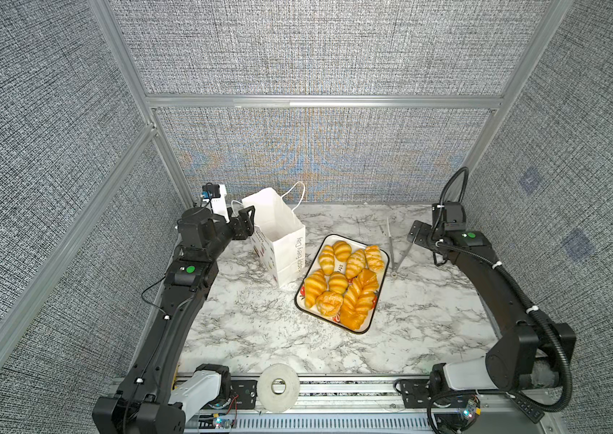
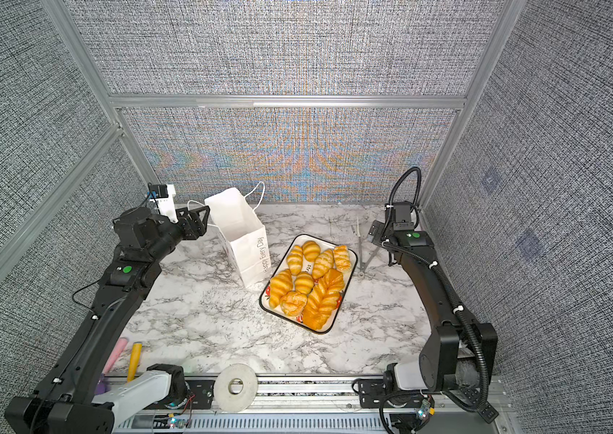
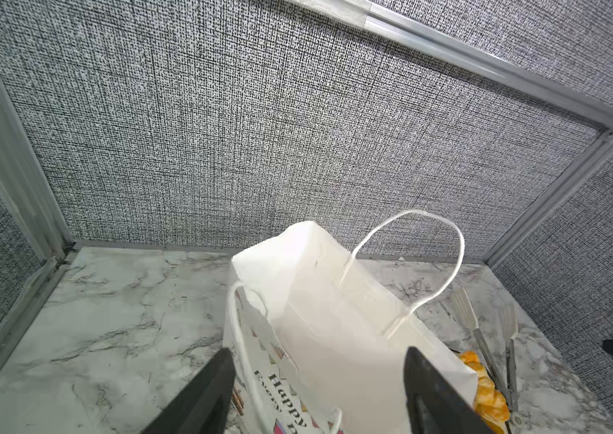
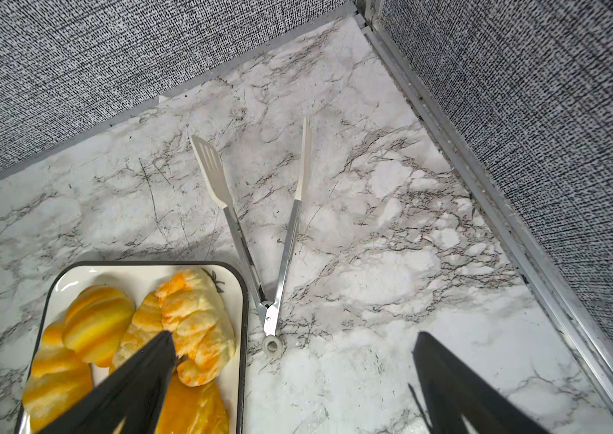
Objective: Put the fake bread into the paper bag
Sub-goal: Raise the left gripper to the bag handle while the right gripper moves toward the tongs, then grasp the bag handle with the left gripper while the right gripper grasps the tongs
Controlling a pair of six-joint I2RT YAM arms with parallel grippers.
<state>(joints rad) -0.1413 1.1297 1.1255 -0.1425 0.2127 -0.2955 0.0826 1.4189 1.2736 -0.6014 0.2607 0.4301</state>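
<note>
Fake bread (image 1: 338, 282): glossy moulded-plastic look, yellow-orange. Paper bag (image 1: 286, 251): matt white paper, thin cord handles, smooth inside. Tray (image 4: 139, 267): smooth, glazed-looking white with black rim. Tongs (image 4: 270, 315): polished metal arms, matt cream plastic tips. Tabletop (image 1: 260, 330): smooth marble-print surface, slight sheen. Walls (image 1: 316, 49): rough woven grey cloth. Frame rails (image 1: 320, 100): bare aluminium, satin finish. White roll (image 1: 264, 392), near edge: matt.

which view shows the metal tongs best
Right wrist view: the silver metal tongs with cream tips lie whole, spread in a V beside the white black-rimmed tray. Both top views show the tongs small and distant; the left wrist view has them blurred at one side.
</note>
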